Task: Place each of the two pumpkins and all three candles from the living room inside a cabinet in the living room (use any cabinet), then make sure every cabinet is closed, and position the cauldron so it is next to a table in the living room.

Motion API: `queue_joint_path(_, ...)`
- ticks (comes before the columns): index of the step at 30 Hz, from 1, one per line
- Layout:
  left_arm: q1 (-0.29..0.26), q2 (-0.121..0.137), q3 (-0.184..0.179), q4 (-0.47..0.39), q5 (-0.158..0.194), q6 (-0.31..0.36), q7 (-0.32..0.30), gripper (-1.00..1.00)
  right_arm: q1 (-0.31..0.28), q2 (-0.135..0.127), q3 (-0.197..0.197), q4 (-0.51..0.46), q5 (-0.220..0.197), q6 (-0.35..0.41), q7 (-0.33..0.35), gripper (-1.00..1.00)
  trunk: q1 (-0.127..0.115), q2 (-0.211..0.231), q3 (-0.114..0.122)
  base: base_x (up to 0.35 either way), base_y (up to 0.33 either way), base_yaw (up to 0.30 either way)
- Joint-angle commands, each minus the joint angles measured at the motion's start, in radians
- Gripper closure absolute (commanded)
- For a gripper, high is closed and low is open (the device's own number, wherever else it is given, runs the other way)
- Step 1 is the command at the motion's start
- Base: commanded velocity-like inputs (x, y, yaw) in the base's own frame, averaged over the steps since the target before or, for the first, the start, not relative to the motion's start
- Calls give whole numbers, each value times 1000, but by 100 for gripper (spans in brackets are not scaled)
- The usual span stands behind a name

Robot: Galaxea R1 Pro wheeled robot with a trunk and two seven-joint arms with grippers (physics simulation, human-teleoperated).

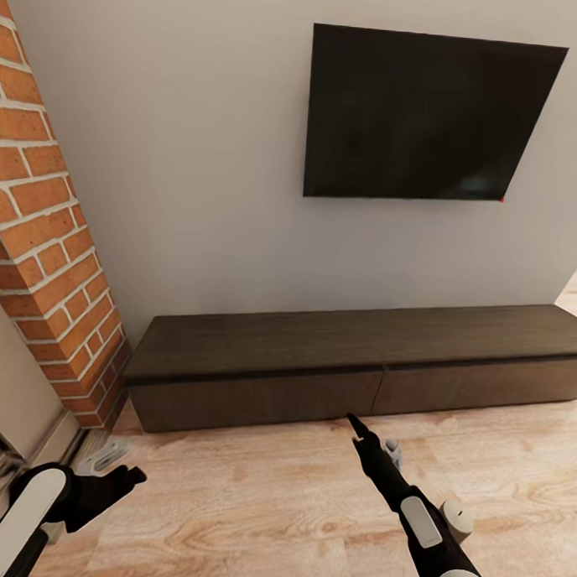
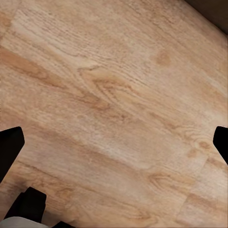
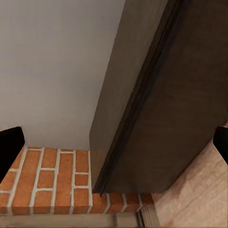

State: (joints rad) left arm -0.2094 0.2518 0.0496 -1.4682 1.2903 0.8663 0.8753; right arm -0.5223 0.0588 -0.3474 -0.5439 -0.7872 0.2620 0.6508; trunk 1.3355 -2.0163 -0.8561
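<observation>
The cabinet [image 1: 319, 349] is a long low dark-brown console against the wall, its flat drawer fronts all shut. In the right wrist view the cabinet [image 3: 161, 118] is seen from its end by the brick. My right gripper [image 1: 352, 422] is open and empty, held low over the floor a short way in front of the seam between two drawer fronts. Open and empty too, my left gripper [image 1: 127, 478] hangs over the floor at the lower left, and the left wrist view has bare planks between its fingertips [image 2: 10, 148]. A candle is on the floor beside my right forearm; the pumpkins and cauldron are out of view.
A black TV [image 1: 422, 118] hangs on the white wall above the cabinet. A red brick column [image 1: 48, 228] stands at the cabinet's left end. Light wood floor [image 1: 254, 505] stretches between me and the cabinet.
</observation>
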Motion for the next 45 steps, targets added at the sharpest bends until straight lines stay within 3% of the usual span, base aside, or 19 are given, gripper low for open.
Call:
queue_joint_path(1, -1, 0, 7, -1, 11, 7, 10, -100, -1, 1, -5, -1, -5, 10, 28, -100, 4, -8, -4, 0, 0, 0)
queue_joint_path(6, -1, 0, 21, -1, 12, 15, 10, -100, -2, 1, -4, -2, -3, 8, 164, -100, 23, -43, -20, 0, 0, 0)
queue_joint_path(17, -1, -2, 23, -1, 13, 16, 10, -100, -2, 1, -6, -2, 1, 43, 199, -100, 65, -120, -54, 0, 0, -6)
queue_joint_path(20, -1, -2, 22, -1, 13, 16, 10, -100, -2, 4, -11, 2, -2, 39, 176, -100, 77, -141, -64, 0, 0, -2)
queue_joint_path(22, -1, -2, 22, -1, 13, 16, 10, -100, -2, 6, -22, 3, -5, 37, 113, -100, 84, -155, -70, 0, 0, 0)
queue_joint_path(25, -1, -2, 22, -1, 13, 16, 10, -100, -2, 7, -72, -2, -15, 36, -6, -100, 96, -176, -79, 0, 0, 0)
queue_joint_path(27, -1, -2, 22, -1, 14, 16, 10, -100, -2, 12, -82, -5, -16, 35, -30, -100, 103, -190, -86, 0, 0, 0)
queue_joint_path(31, -1, -3, 22, -5, 17, 25, 10, -100, -2, 24, -87, -6, -18, 37, -47, -100, 119, -218, -98, 0, 0, 0)
queue_joint_path(35, -1, -4, 24, -21, 28, 110, 1, -100, -2, 31, -88, -7, -19, 45, -55, -100, 134, -246, -111, 0, 0, 0)
queue_joint_path(40, -1, -1, 26, -28, 57, 153, -47, -100, -2, 33, -90, -7, -21, 56, -55, -100, 138, -253, -114, 0, 0, 0)
queue_joint_path(45, -1, -1, 38, -30, 106, 159, -110, -100, -2, 33, -90, -7, -20, 72, -55, -100, 138, -253, -114, 0, 0, 0)
